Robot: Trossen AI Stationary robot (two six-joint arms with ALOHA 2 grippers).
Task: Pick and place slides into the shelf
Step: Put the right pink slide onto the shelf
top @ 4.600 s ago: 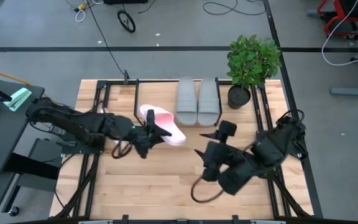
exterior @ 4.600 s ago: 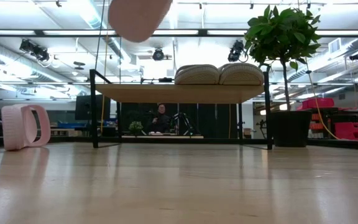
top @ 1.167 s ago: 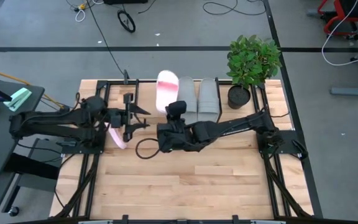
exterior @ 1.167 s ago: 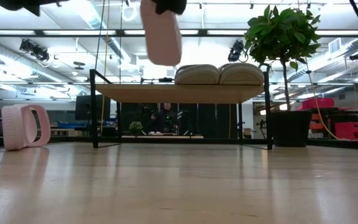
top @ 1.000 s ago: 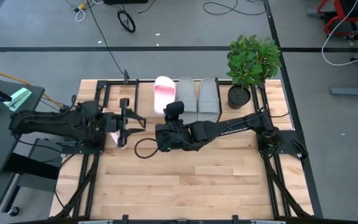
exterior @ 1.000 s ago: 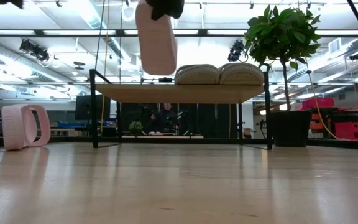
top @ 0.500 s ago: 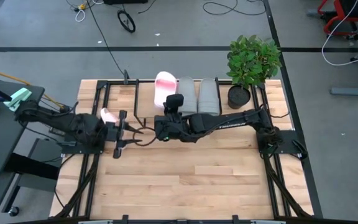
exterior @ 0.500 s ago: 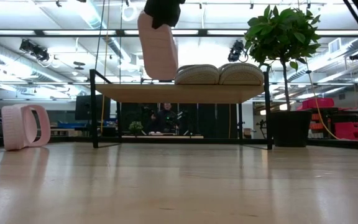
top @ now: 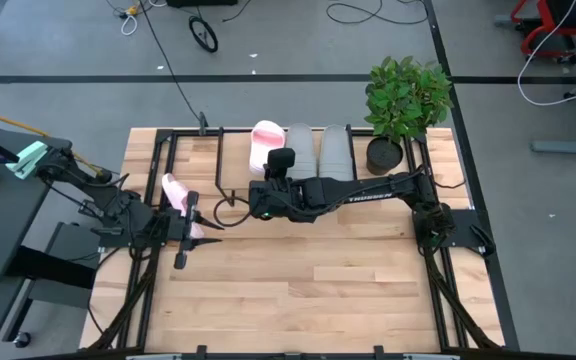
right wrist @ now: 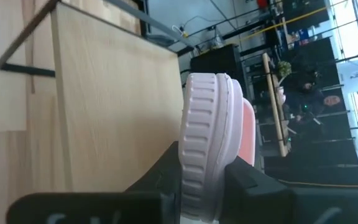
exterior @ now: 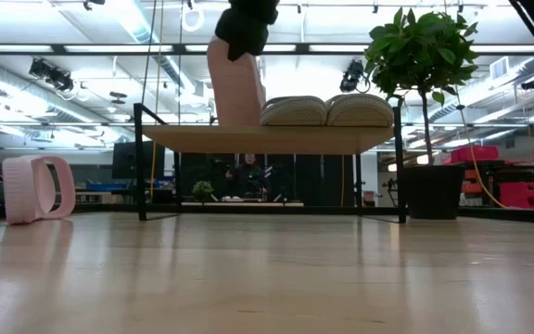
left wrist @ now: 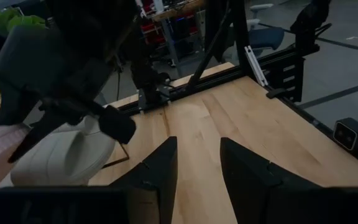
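My right gripper (top: 267,172) reaches over the shelf (exterior: 341,139) and is shut on a pale pink slide (exterior: 235,88), which stands on end beside two grey slides (top: 317,155) lying on the shelf board. The second pink slide (top: 175,190) rests on its side on the table at the left (exterior: 35,188). My left gripper (top: 212,222) hovers open just near of that slide, with nothing between its fingers (left wrist: 166,174). My right gripper pinches the pink slide's upper end (right wrist: 205,163) between its two fingers, one on each face of the thick ribbed sole. The fingers come slanting down from the table's near side. The slide hangs upright below them, its lower end (exterior: 235,121) down at the shelf board.
A potted plant (top: 406,100) stands at the shelf's right end. Black frame rails (top: 153,270) run along the table's left and right sides. Bare tabletop (top: 298,290) lies in front of the shelf. A person sits in the room beyond the shelf (exterior: 241,176).
My right gripper has carried the pink slide toward the far edge and down, until its lower end reaches the shelf board beside the grey slides. My left gripper has swung away from the shelf toward the table's near left and has rolled.
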